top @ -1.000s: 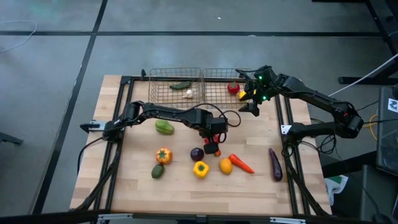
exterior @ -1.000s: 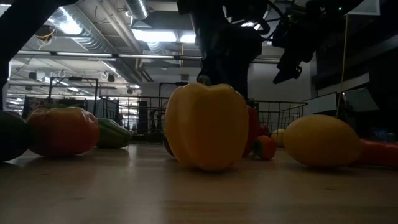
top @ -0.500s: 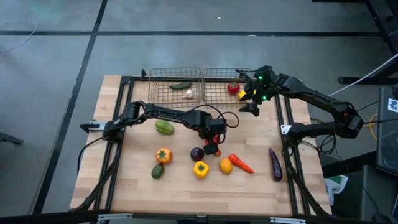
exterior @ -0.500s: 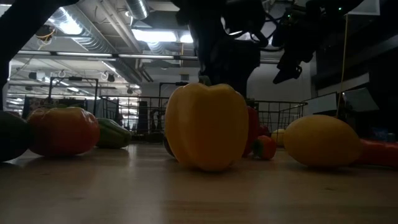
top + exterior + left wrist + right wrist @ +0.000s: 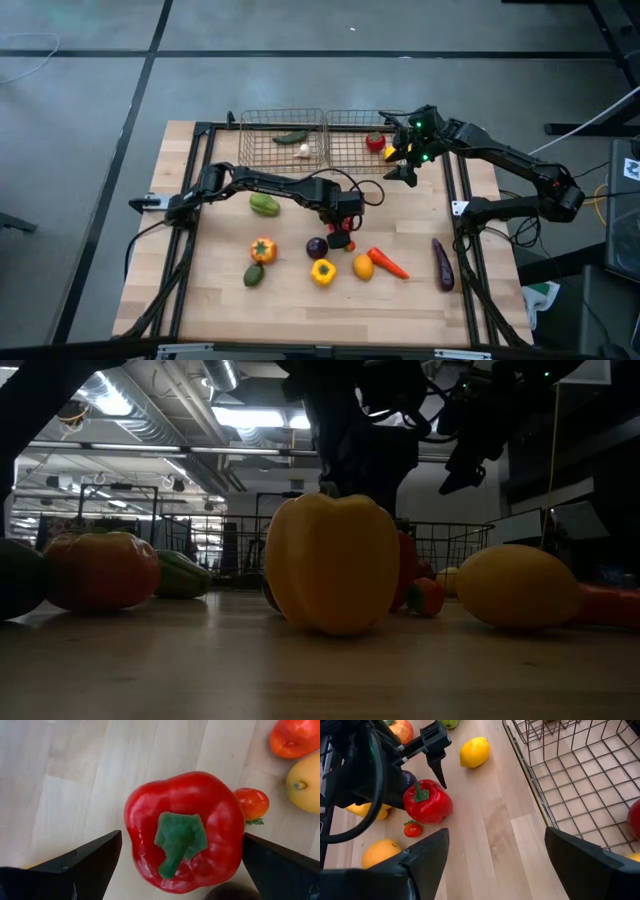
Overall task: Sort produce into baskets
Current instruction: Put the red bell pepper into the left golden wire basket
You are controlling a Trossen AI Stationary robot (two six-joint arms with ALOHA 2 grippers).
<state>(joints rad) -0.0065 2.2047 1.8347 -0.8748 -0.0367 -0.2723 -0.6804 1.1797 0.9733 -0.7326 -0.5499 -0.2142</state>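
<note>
A red pepper [image 5: 185, 830] stands on the table at its middle, green stem up. My left gripper [image 5: 181, 835] is open and points steeply down over it [image 5: 342, 228], one finger on each side of the pepper; whether either finger touches it I cannot tell. A small tomato [image 5: 251, 802] lies right beside the pepper. The two wire baskets [image 5: 283, 145] [image 5: 355, 140] stand side by side at the far edge. My right gripper [image 5: 496, 840] hangs open above the table by the right basket's near corner [image 5: 405, 172], with nothing between its fingers.
The left basket holds a cucumber [image 5: 292, 137] and a garlic [image 5: 303, 150]; the right one holds a red tomato [image 5: 375, 142]. Loose on the table: green pepper [image 5: 264, 205], yellow pepper [image 5: 322, 271], purple onion [image 5: 317, 247], carrot [image 5: 388, 263], eggplant [image 5: 442, 265], avocado [image 5: 253, 275].
</note>
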